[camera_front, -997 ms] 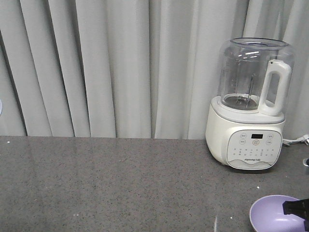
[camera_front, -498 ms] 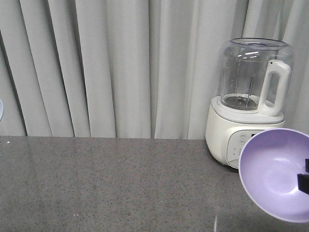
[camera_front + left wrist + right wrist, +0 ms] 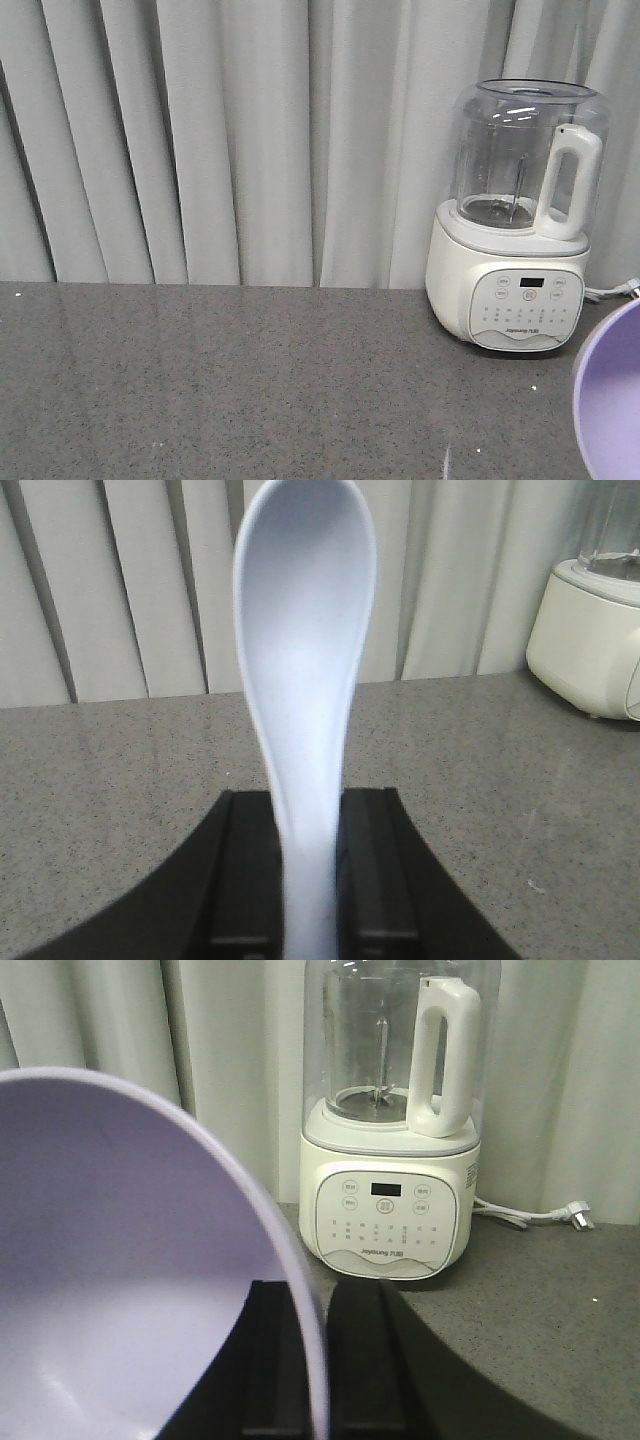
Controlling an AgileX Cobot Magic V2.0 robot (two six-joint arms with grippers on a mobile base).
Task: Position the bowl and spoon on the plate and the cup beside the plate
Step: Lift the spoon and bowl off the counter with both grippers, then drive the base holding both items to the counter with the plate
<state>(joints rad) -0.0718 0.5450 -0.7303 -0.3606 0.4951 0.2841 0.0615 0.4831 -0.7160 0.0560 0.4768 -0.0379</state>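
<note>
A grey speckled counter (image 3: 250, 380) stretches open from the left edge to a white blender (image 3: 515, 220) with a clear jug at the far right, its cord (image 3: 540, 1215) trailing right. A pale pleated curtain (image 3: 250, 140) closes off the far side. The left gripper (image 3: 310, 825) is clamped on the handle of the spoon (image 3: 305, 670), which stands upright above the counter, scoop on top. The end of its handle is lost between the black fingers (image 3: 245, 870). The right gripper (image 3: 318, 1340) pinches the rim of the bowl (image 3: 120, 1290), which is tipped on edge just near the blender. The bowl fills the left of the wrist view and hides the counter behind it. From the front only a purple sliver shows at the near right corner, cut by the frame
</note>
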